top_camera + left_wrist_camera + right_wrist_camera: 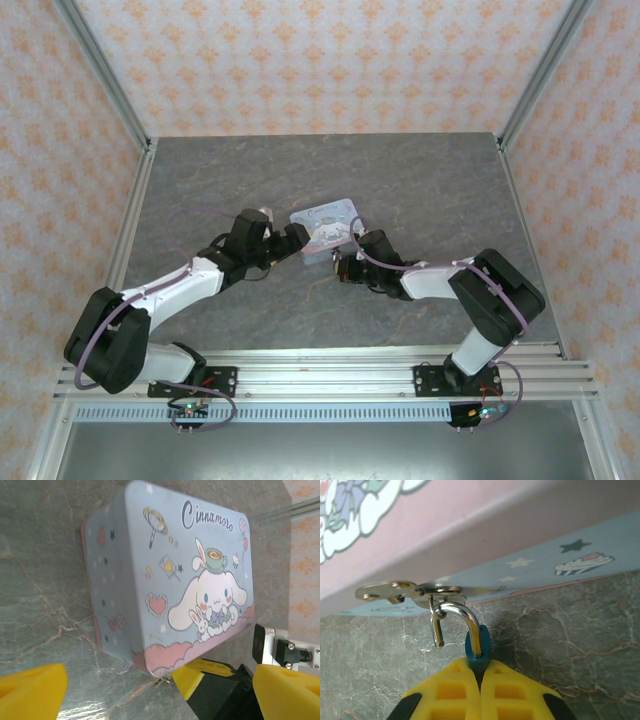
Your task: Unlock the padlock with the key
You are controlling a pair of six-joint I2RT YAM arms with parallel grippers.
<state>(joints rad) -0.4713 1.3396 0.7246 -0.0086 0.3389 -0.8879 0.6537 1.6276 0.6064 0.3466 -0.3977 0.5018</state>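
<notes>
Right pincer (481,669) clamped on teal padlock (478,647) body, open shackle (465,616) hooked through cartoon tin's hasp (410,592) just above, left pincer (160,690) spread wide, empty, facing the tin (190,570).

On the table (430,190), the tin (175,580); padlock (477,652) at its near hasp (410,592) between right fingers (455,690); left fingers (35,690) left of it.

The bench (430,180) has a grey, marbled surface. A pale-blue cartoon-printed tin (327,224) lies flat near its middle.
</notes>
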